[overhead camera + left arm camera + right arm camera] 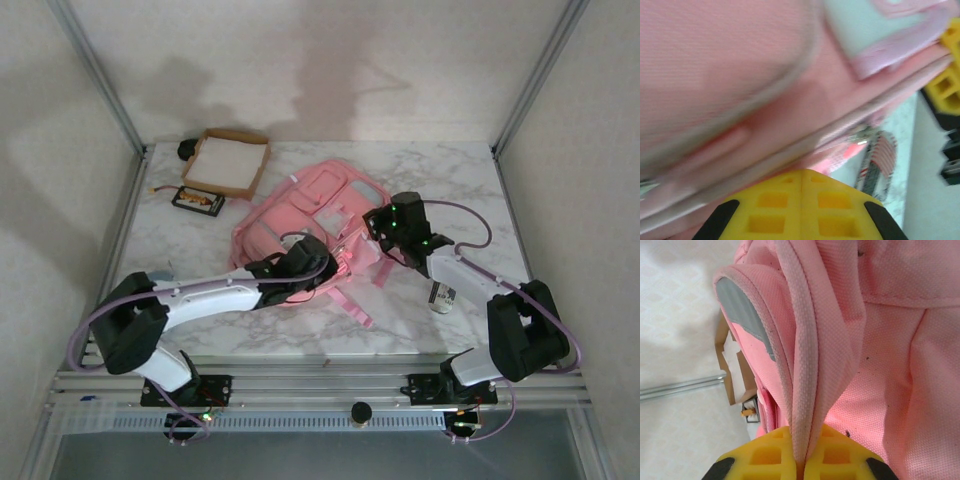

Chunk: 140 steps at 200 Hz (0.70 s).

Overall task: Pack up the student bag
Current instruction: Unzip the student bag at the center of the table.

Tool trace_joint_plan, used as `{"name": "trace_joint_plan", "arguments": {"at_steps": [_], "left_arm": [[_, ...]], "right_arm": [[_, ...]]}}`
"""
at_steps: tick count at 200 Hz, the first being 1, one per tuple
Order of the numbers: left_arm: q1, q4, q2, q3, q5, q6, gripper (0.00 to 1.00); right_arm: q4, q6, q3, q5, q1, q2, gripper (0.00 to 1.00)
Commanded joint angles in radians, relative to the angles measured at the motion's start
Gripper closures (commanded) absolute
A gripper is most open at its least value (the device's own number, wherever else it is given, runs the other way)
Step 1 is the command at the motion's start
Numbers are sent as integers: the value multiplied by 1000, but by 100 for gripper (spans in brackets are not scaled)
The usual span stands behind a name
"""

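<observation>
The student bag (305, 215), a big pink backpack, lies flat mid-table with its straps trailing toward the near edge. My left gripper (312, 262) sits at the bag's near side. In the left wrist view its yellow fingers (801, 175) are shut with the tips against the pink fabric (740, 75), and no cloth shows between them. My right gripper (386, 226) is at the bag's right edge. In the right wrist view it (801, 440) is shut on a folded pink edge of the bag (815, 340), which rises from between the pads.
A shallow tan cardboard tray (228, 160) stands at the back left, with a black and orange item (198, 200) in front of it. A small can (441, 296) lies under the right arm. This striped object (880, 165) lies to the right of the bag.
</observation>
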<state>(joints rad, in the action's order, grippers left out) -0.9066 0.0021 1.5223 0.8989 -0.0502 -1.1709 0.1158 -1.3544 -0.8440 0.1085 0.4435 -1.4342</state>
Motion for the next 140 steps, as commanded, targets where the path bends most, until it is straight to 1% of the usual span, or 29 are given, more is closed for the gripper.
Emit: {"name": "trace_joint_plan", "arguments": {"at_steps": [1, 17, 23, 36, 47, 51, 57, 60, 72, 79, 86, 112, 140], "left_arm": [[29, -165, -66, -33, 35, 82, 100], [49, -241, -111, -40, 29, 131, 100], [54, -229, -126, -46, 42, 151, 100], [57, -181, -136, -31, 119, 176, 100], [33, -172, -120, 19, 121, 188, 100], [23, -176, -109, 39, 111, 192, 99], [11, -191, -90, 78, 92, 199, 89], [6, -201, -72, 98, 87, 203, 85], [-12, -257, -23, 179, 36, 221, 80], [-27, -286, 6, 225, -4, 240, 72], [-41, -326, 34, 267, -52, 251, 67], [-92, -442, 125, 388, -197, 269, 58], [-136, -508, 194, 472, -242, 289, 55]], "right_arm": [[133, -12, -44, -6, -36, 21, 100], [133, -3, -49, 3, -45, 17, 100], [133, 1, -50, 4, -46, 18, 100], [129, 1, -49, -4, -37, 24, 100], [133, -6, -44, -13, -28, 30, 100], [133, -7, -44, -13, -26, 29, 100], [131, -8, -48, -14, -25, 27, 100], [128, -7, -49, -14, -25, 24, 100], [128, -17, -52, -5, -23, 12, 100], [136, -25, -49, 2, -22, 6, 100], [138, -33, -47, 7, -20, 2, 100], [153, -72, -38, 18, -12, 4, 100], [164, -97, -45, 26, -2, 17, 100]]}}
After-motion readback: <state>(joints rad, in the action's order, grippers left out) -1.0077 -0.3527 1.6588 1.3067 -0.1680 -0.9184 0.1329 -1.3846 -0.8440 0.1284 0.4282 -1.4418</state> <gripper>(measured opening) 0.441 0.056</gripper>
